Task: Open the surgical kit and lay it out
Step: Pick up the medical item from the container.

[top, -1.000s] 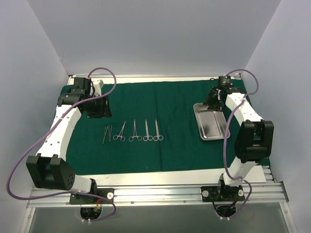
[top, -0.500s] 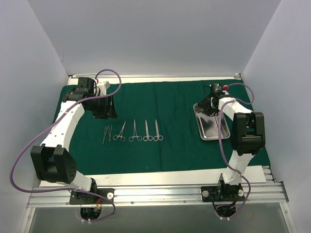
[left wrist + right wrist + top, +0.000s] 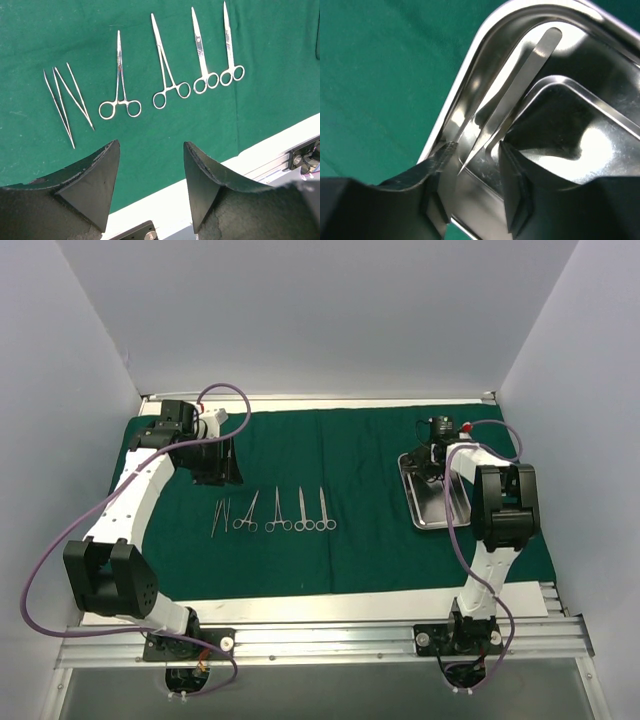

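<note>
Where the dark green drape (image 3: 350,455) is spread flat over the table (image 3: 350,607), six slim silver instruments are laid side by side in a row left of its middle, with their tips pointed toward the far edge. At the left end of the row, two tweezers (image 3: 62,105) are seen lying close together at a slight angle to each other. Four ring-handled instruments (image 3: 167,75) are set to their right, and the rings of the last two lie just beside each other. The steel tray (image 3: 425,502) is placed on the right part of the drape, well apart from the row. Inside it, close to a rounded corner, the lone tweezers (image 3: 520,85) are seen lying on the shiny floor.

The right gripper (image 3: 477,150) is held low over the tray's far left corner. Its jaws are parted, and the pointed end of the lone tweezers lies in the gap between them. Whether either jaw touches the metal cannot be told. The left gripper (image 3: 151,150) is held above the far left part of the drape, beyond the row, with its jaws wide and nothing between them.
</note>
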Motion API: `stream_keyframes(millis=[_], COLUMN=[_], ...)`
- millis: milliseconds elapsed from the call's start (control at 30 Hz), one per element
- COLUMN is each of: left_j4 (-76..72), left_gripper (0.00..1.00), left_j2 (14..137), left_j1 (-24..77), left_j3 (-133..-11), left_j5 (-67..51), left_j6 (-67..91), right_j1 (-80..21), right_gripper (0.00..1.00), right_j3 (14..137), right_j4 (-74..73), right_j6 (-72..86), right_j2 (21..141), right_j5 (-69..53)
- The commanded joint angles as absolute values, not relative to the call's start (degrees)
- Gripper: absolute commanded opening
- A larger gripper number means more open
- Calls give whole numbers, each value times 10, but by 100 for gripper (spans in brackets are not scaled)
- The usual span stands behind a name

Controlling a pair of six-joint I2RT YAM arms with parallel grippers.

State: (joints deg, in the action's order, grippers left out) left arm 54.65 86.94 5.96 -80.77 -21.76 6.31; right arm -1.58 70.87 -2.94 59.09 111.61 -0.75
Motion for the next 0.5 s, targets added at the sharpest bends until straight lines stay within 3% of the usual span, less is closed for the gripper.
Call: stream_keyframes(millis=[0, 367, 467], left_j4=[530, 526, 526], left_gripper=[63, 64, 64], left_j2=[853, 842, 834], left_j1=[58, 59, 59], left_j3=[-811, -803, -799], left_j5=[-236, -239, -239], left_j6=[51, 55, 61], right_j1=[-11, -3, -3], right_gripper=[36, 0, 0], right_j3=[714, 729, 729], right_j4=[-47, -97, -109], right_j6=[602, 570, 562], right_j2=[1142, 1176, 1151], right_j5=[23, -20, -23])
